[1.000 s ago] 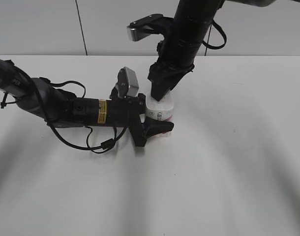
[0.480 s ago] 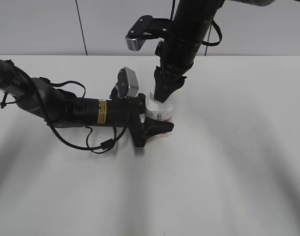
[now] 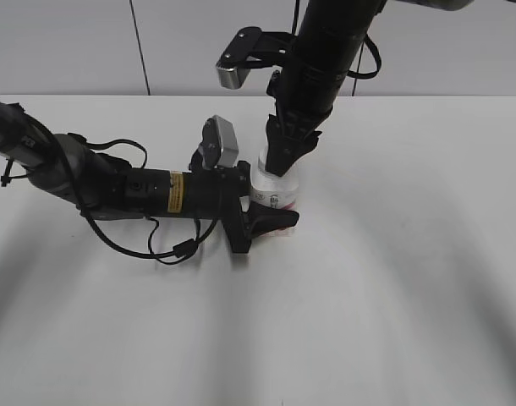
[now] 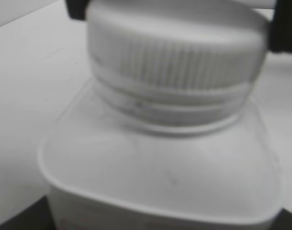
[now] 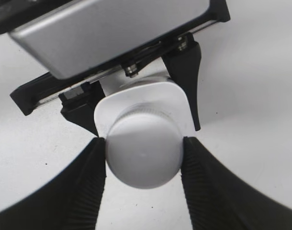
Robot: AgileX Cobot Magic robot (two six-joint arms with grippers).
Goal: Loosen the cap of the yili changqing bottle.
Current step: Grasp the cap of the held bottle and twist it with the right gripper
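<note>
Bottle [image 3: 275, 196] upright on white bench [image 3: 393, 279], mid-scene. Left gripper [image 3: 262, 218] comes in from the side, clamped on the bottle body; pink label shows just above its lower finger. Right gripper [image 5: 142, 153] comes from above, ribbed fingers [image 5: 91, 177] pressed on opposite sides of the cap [image 5: 142, 154]. Cap seated on the neck, ridged rim visible in the left wrist view [image 4: 177, 57].

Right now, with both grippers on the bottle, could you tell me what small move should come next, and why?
Probably open the right gripper to re-grip the cap: it has already made a turn with its fingers on the cap's sides, while the left gripper braces the yili changqing bottle upright.
</note>
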